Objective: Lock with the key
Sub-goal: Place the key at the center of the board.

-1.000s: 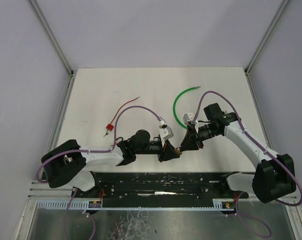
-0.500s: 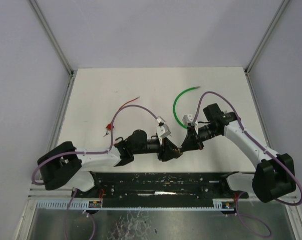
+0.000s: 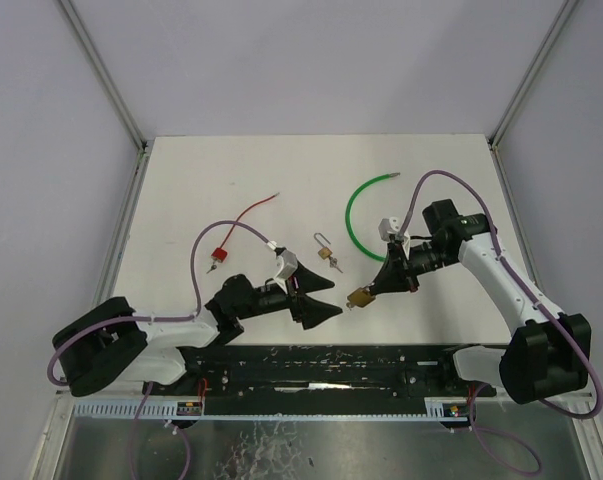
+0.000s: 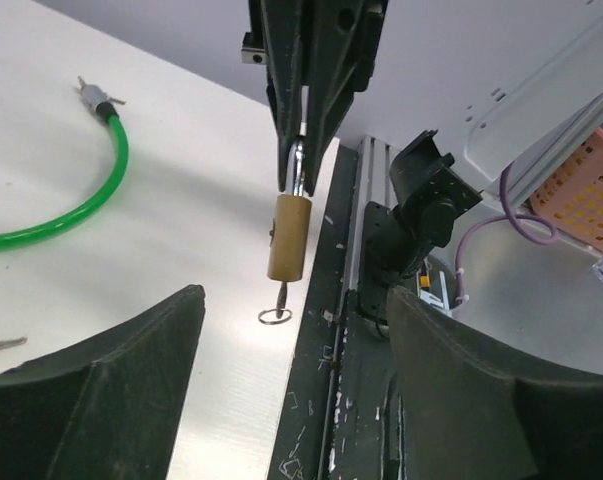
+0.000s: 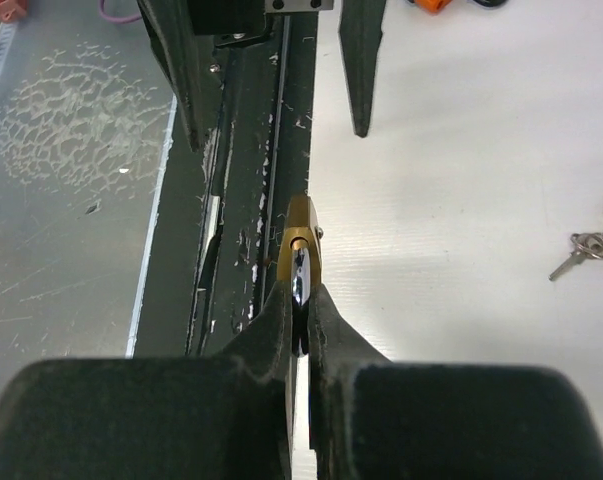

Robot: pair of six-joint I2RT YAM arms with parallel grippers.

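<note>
The right jaws are pinched tight on the shackle of the brass padlock point(image 5: 301, 232), key point(image 4: 283, 293) sticking out of its base, up above the tabletop. The left jaws gape wide at the padlock's nine o'clock, holding nothing.

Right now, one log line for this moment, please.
right gripper: shut on padlock | left gripper: open, empty | key: in padlock

White arms point(image 3: 496, 275), blk joints point(image 3: 243, 295), purple cables point(image 3: 193, 270), blk fingers point(image 4: 111, 390).
</note>
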